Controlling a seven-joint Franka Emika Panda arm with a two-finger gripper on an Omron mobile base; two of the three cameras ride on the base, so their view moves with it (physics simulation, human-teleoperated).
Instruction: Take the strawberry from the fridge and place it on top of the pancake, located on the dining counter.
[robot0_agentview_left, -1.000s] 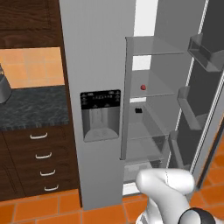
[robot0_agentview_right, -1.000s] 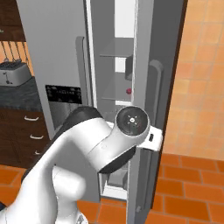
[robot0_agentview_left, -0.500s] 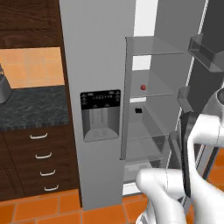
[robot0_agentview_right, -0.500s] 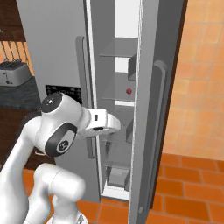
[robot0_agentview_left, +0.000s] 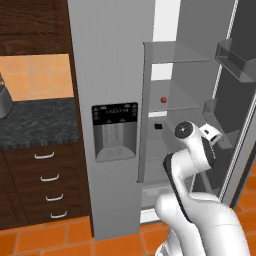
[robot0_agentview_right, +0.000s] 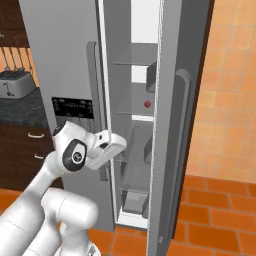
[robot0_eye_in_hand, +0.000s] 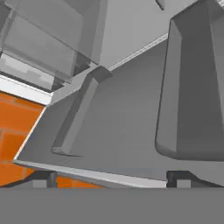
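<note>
While we stand in front of the big grey fridge (robot0_agentview_left: 110, 75), its right door (robot0_agentview_right: 170, 125) hangs wide open and we can see the clear glass shelves (robot0_agentview_left: 175, 106) inside. Our white arm (robot0_agentview_left: 192, 165) bends up in front of the open side, with the wrist low down by the lower shelves. Our gripper (robot0_eye_in_hand: 111, 177) looks down and sideways at the inside of the open door and a bit of orange floor (robot0_eye_in_hand: 11, 127), not at the fruit. Its two dark finger tips (robot0_eye_in_hand: 43, 178) stand far apart, so our jaws are spread wide with nothing between them. The tiny red strawberry (robot0_agentview_left: 163, 99) sits on a middle shelf, close to the front edge, and we see it from the other side too (robot0_agentview_right: 147, 104). It lies higher than our hand and deeper in the fridge, up and to the left of the wrist in the left base view. We think the hand must lift and turn to face the shelf before it can reach in. The berry is round, so any side should do for the pinch.
</note>
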